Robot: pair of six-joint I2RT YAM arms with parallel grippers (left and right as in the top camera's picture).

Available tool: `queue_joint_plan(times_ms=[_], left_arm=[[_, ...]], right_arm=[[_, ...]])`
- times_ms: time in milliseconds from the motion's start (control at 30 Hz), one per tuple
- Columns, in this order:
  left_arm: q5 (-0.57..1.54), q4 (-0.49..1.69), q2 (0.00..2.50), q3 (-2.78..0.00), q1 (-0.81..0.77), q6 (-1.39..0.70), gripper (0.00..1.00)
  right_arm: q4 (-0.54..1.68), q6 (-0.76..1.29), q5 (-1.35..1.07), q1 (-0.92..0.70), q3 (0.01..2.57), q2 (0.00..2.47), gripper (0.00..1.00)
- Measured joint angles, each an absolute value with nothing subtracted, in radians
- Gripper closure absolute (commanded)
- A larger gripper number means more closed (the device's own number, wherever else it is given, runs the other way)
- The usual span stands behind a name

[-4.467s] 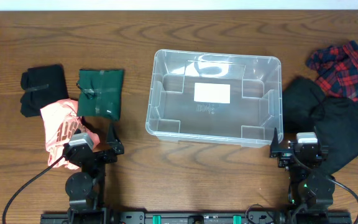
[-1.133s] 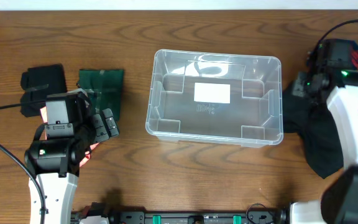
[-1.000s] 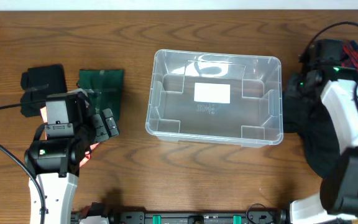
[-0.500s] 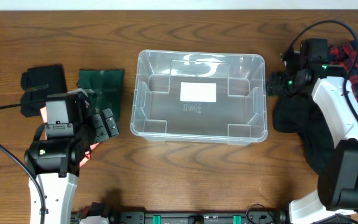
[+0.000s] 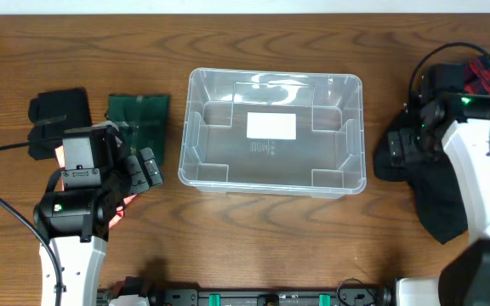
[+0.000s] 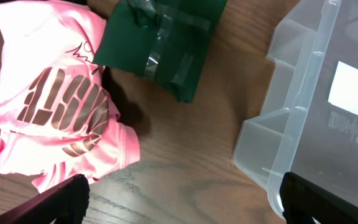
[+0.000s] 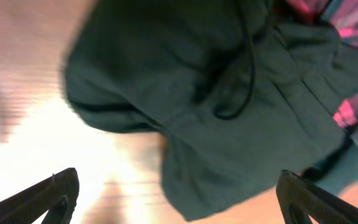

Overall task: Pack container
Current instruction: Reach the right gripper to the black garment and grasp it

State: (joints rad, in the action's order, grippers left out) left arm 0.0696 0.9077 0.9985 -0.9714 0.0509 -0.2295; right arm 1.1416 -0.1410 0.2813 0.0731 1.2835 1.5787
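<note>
Between the spread fingers of the left gripper [image 6: 179,202] shows bare wooden table [image 6: 185,149]. Just ahead and to its left lies a crumpled pink shirt [image 6: 48,118] with metallic lettering. Ahead and to its right stands a corner of the container [image 6: 303,118], clear plastic, upright on the table, with a white label [image 5: 271,126] on its base. Farther ahead, between shirt and container, lies a folded green cloth [image 6: 160,43] bound with tape. The right gripper [image 7: 179,199], fingers likewise wide apart, hangs over a rumpled black garment [image 7: 197,93] in a blurred wrist view, with the container near on its left. Beyond the garment shows a red plaid shirt [image 7: 353,37].
</note>
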Motion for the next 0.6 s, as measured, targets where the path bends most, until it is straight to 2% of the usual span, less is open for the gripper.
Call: queue_joint_plan(times_ms=[600], left_arm=[[0.072, 0.907, 0.999, -0.971, 0.051, -0.236, 0.02]], right_arm=[[1.118, -0.200, 0.394, 0.109, 1.248, 1.871, 0.01]])
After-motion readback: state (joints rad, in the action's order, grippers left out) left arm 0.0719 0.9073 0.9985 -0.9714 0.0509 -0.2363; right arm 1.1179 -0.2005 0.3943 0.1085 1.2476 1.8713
